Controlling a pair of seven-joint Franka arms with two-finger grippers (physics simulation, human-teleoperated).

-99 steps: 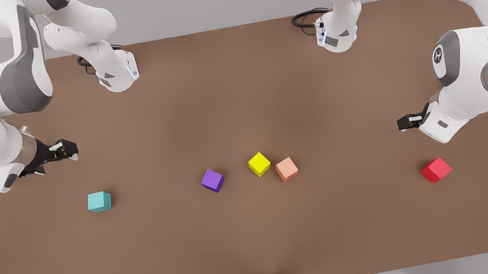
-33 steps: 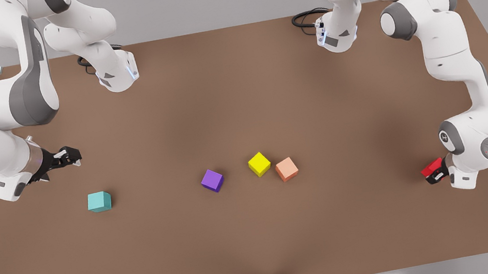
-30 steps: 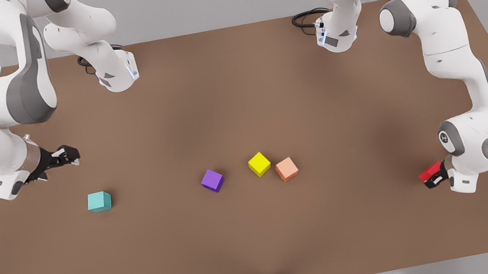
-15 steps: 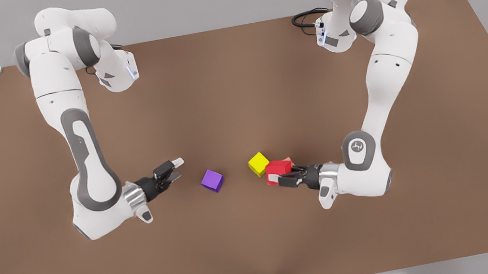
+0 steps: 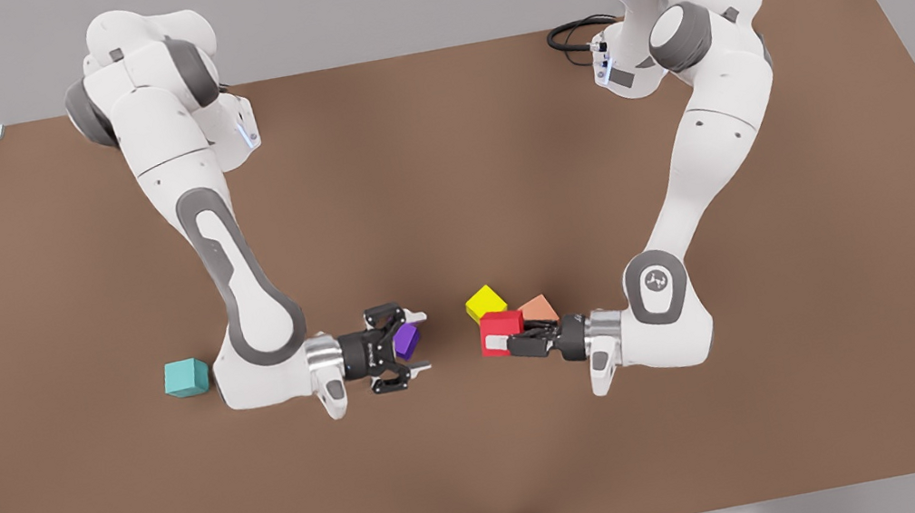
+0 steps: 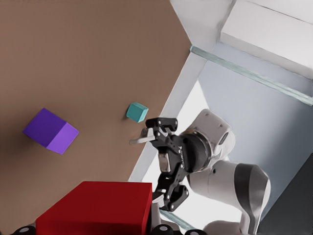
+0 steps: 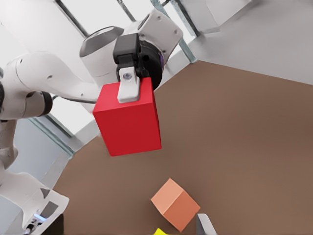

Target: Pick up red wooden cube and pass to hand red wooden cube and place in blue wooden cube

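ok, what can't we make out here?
Front view: the open right gripper covers part of the purple cube; height gap unreadable.
Front view: the red wooden cube, held by the left gripper, covers part of the salmon cube.
Right wrist view: yellow cube cut by the frame edge.

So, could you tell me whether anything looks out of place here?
Nothing stands out: the left gripper holds the red cube, facing the open right gripper; the teal cube sits flat on the table.

Brown table (image 5: 492, 471): teal cube (image 5: 187, 377), yellow cube (image 5: 485, 302), salmon cube (image 5: 540, 308), purple cube (image 5: 407, 341).
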